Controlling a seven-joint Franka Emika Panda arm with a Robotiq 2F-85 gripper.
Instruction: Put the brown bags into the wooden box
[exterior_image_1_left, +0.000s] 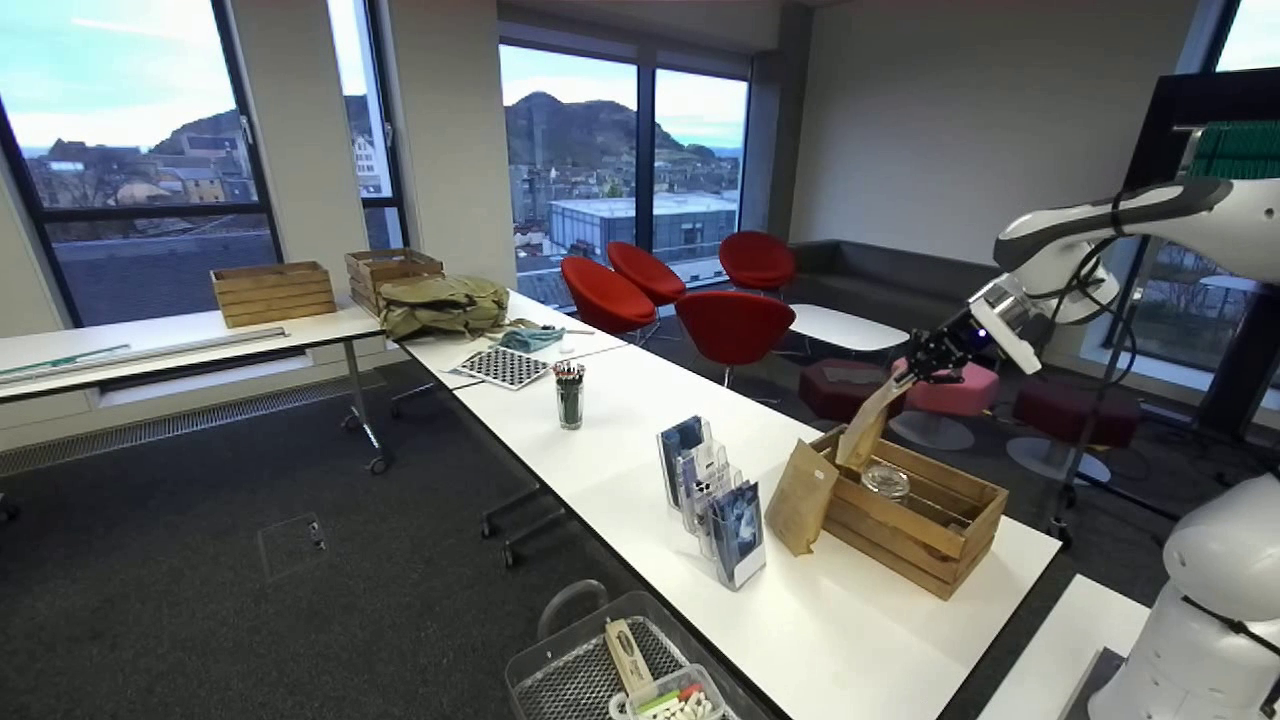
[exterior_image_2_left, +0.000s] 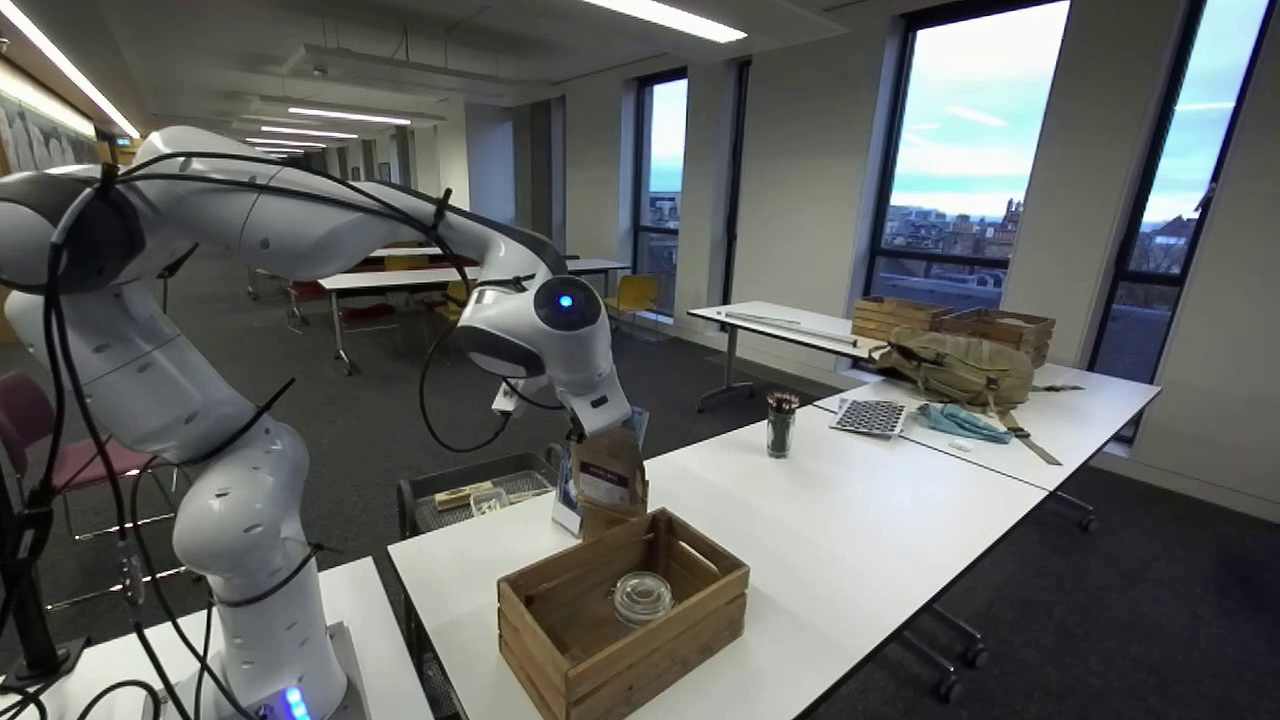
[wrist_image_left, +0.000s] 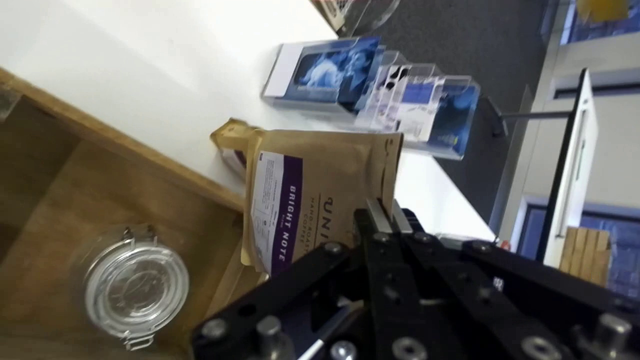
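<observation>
My gripper (exterior_image_1_left: 907, 374) is shut on the top edge of a brown bag (exterior_image_1_left: 868, 428) and holds it tilted at the end of the wooden box (exterior_image_1_left: 905, 535). The held bag, with a purple and white label, also shows in the wrist view (wrist_image_left: 327, 170), with the fingertips (wrist_image_left: 387, 216) pinching its top. I cannot tell whether its lower end is inside the box or above the rim. Another brown bag (exterior_image_1_left: 803, 497) stands outside, leaning by the box; in the wrist view it is mostly hidden behind the held bag (wrist_image_left: 231, 136). A glass jar (exterior_image_2_left: 642, 598) sits inside the box (exterior_image_2_left: 660, 655).
Clear holders with blue-white booklets (exterior_image_1_left: 712, 495) stand close to the bags. A glass of pencils (exterior_image_1_left: 570, 397) is farther along the white table (exterior_image_1_left: 600, 480). A checkered board (exterior_image_1_left: 503, 367), a green backpack (exterior_image_1_left: 445, 305) and more crates (exterior_image_1_left: 273, 293) lie beyond. A mesh trolley (exterior_image_1_left: 580, 680) stands beside the table.
</observation>
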